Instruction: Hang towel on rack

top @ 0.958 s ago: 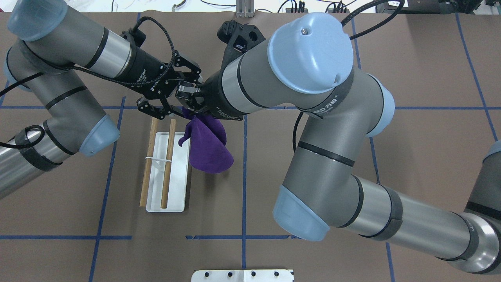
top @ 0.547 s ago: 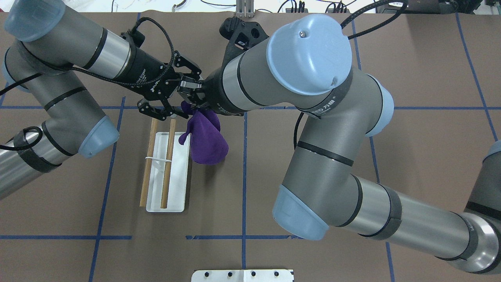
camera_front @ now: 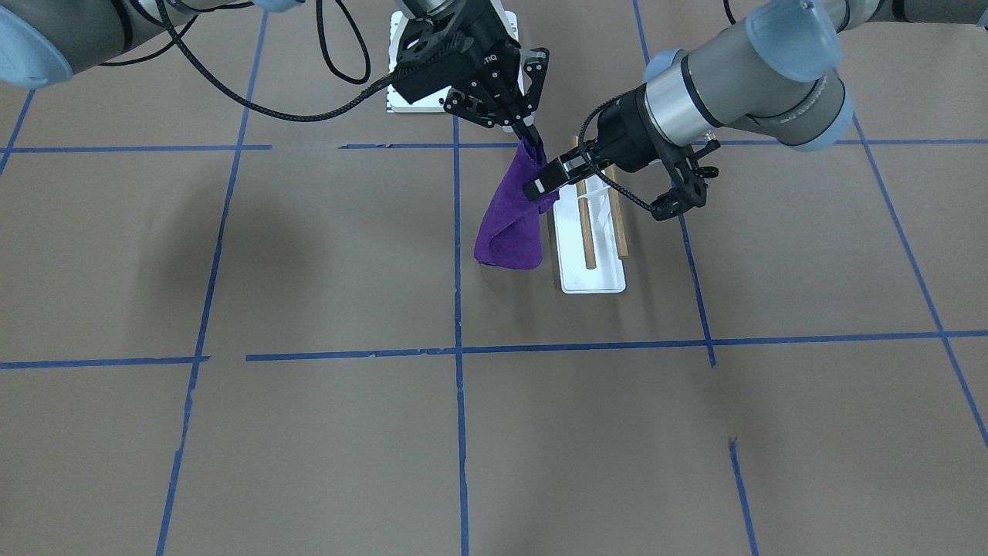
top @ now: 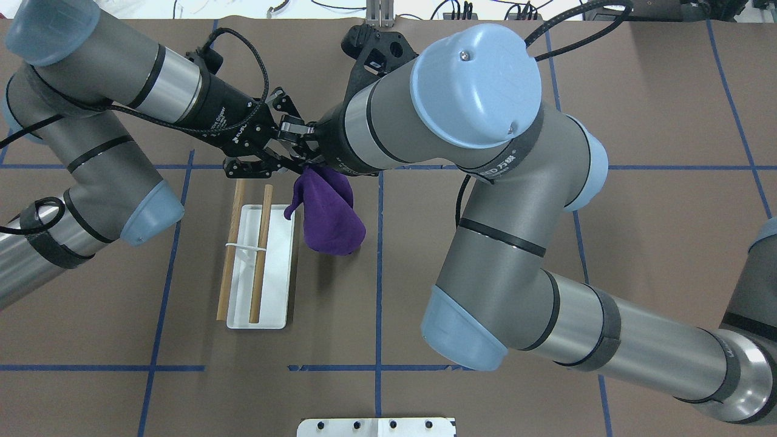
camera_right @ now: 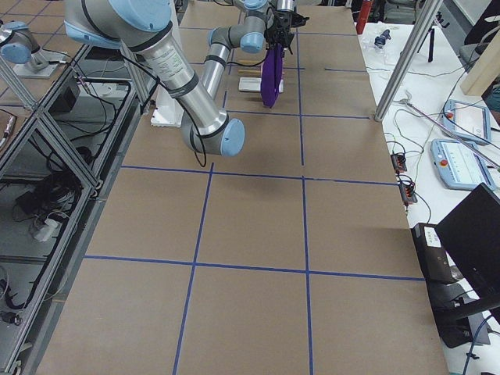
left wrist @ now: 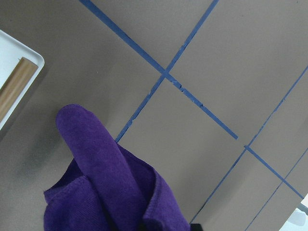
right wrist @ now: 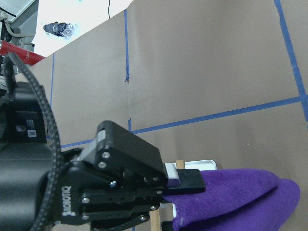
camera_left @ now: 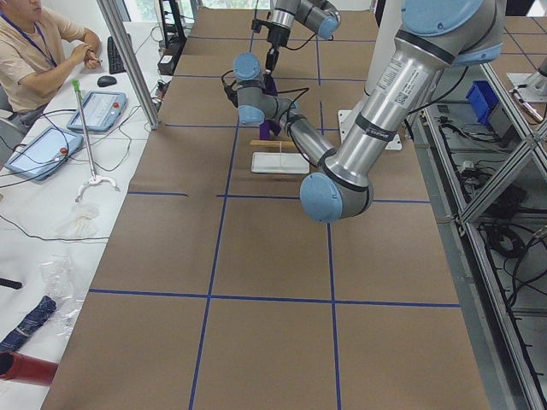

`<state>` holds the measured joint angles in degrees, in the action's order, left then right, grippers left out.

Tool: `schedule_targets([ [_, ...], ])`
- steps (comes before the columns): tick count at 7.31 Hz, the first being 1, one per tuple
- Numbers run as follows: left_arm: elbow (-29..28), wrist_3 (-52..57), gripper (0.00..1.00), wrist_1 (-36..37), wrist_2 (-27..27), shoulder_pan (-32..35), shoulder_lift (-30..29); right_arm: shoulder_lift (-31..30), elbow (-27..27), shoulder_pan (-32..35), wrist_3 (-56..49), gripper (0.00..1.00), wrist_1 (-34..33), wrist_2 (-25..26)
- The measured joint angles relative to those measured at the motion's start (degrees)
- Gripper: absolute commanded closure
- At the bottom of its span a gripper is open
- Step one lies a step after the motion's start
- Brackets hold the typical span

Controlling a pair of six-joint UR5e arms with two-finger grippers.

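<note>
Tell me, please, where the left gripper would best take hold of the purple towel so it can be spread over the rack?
Probably the upper edge of the towel, a little below the corner pinched by the right gripper. The cloth hangs bunched beside the rack, and the left gripper is already at that rack-side edge, so coming in sideways from there looks simplest.

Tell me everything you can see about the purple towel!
The purple towel looks like soft, fuzzy cloth, folded and bunched. It hangs in the air from its top corner, pinched by the right gripper. The left gripper is still closing near its upper edge. The towel dangles beside the wooden rack with the flat white base, not over it yet. Whether its bottom touches the brown table is hard to tell.
</note>
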<state>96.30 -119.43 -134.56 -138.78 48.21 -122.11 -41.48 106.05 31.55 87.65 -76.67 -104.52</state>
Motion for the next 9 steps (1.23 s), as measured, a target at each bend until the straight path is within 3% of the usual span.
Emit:
schedule_targets([
  [1,0.2,0.2,1.00,0.0,0.0,0.0,0.1,-0.1,0.2,0.0,-0.1,0.29,0.0,0.0],
  [2,0.7,0.4,1.00,0.0,0.1,0.0,0.3,-0.5,0.5,0.0,-0.1,0.00,0.0,-0.1],
  [3,1.5,0.5,1.00,-0.8,0.1,0.1,1.2,-1.9,2.1,-0.1,-0.1,0.00,0.0,-0.4],
  [4,2.9,0.9,1.00,-3.8,0.0,0.2,3.8,-6.9,7.0,-0.2,-0.3,0.00,0.0,-1.4],
  [6,4.5,2.9,1.00,-19.6,-0.5,0.6,15.3,-16.1,14.6,2.8,-1.9,0.00,0.2,-6.7],
  [8,3.6,9.1,1.00,-33.1,-0.8,1.8,27.9,-19.5,15.0,5.7,-5.2,0.00,0.3,-9.0],
  [9,3.0,14.7,1.00,-35.4,-1.9,3.9,32.1,-20.0,14.6,6.2,-6.3,0.00,0.4,-9.1],
])
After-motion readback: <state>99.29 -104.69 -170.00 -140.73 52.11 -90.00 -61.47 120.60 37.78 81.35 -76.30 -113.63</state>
